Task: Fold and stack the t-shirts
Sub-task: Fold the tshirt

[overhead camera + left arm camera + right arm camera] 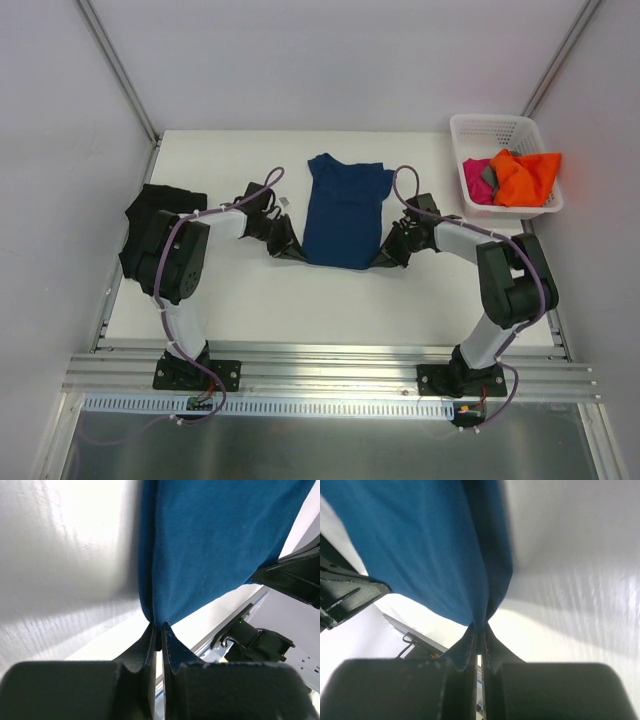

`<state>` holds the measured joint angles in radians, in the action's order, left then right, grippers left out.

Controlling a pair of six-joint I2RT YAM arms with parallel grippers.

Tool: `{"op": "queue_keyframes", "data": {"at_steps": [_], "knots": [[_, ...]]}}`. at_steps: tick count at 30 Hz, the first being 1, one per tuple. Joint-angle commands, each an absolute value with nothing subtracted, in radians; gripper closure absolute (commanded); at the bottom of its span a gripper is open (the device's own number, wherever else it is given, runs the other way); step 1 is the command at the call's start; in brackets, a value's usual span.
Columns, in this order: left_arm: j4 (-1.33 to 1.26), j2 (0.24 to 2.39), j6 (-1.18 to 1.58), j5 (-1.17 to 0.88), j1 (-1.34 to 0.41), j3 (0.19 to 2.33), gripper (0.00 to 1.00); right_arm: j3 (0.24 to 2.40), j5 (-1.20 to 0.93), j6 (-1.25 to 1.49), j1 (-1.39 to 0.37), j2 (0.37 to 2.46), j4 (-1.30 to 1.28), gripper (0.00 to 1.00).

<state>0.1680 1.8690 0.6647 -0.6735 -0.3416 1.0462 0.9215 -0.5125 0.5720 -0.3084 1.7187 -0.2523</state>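
Note:
A navy blue t-shirt lies flat in the middle of the white table, neck toward the far side. My left gripper is shut on its near left hem corner, and the blue cloth runs up out of the closed jaws. At the near right hem corner my right gripper is shut on the same shirt, which is pinched between its jaws. A black t-shirt lies folded at the table's left edge behind the left arm. Orange, magenta and grey shirts fill the basket.
The white lattice basket stands at the far right corner of the table. Grey walls close in the left, right and back sides. An aluminium rail carrying both arm bases runs along the near edge.

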Motion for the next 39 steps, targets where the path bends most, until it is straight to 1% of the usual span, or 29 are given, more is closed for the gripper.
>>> {"op": "queue_keyframes", "data": {"at_steps": [1, 18, 23, 26, 30, 39], "knots": [[0.169, 1.790, 0.663, -0.698, -0.351, 1.040, 1.00, 0.953, -0.523, 0.539, -0.314, 1.615, -0.287, 1.00], [0.207, 1.485, 0.583, -0.687, -0.387, 1.006, 1.00, 0.983, -0.503, 0.428, -0.333, 1.356, -0.439, 1.00], [0.233, 1.440, 0.543, -0.649, -0.385, 1.052, 1.00, 1.011, -0.477, 0.399, -0.330, 1.305, -0.459, 1.00], [0.233, 1.473, 0.525, -0.643, -0.379, 1.115, 1.00, 1.031, -0.474, 0.402, -0.316, 1.310, -0.442, 1.00], [0.238, 1.578, 0.509, -0.640, -0.371, 1.209, 1.00, 1.071, -0.482, 0.413, -0.264, 1.361, -0.416, 1.00], [0.241, 1.813, 0.468, -0.608, -0.357, 1.483, 1.00, 1.206, -0.509, 0.433, -0.183, 1.566, -0.331, 1.00]]}}
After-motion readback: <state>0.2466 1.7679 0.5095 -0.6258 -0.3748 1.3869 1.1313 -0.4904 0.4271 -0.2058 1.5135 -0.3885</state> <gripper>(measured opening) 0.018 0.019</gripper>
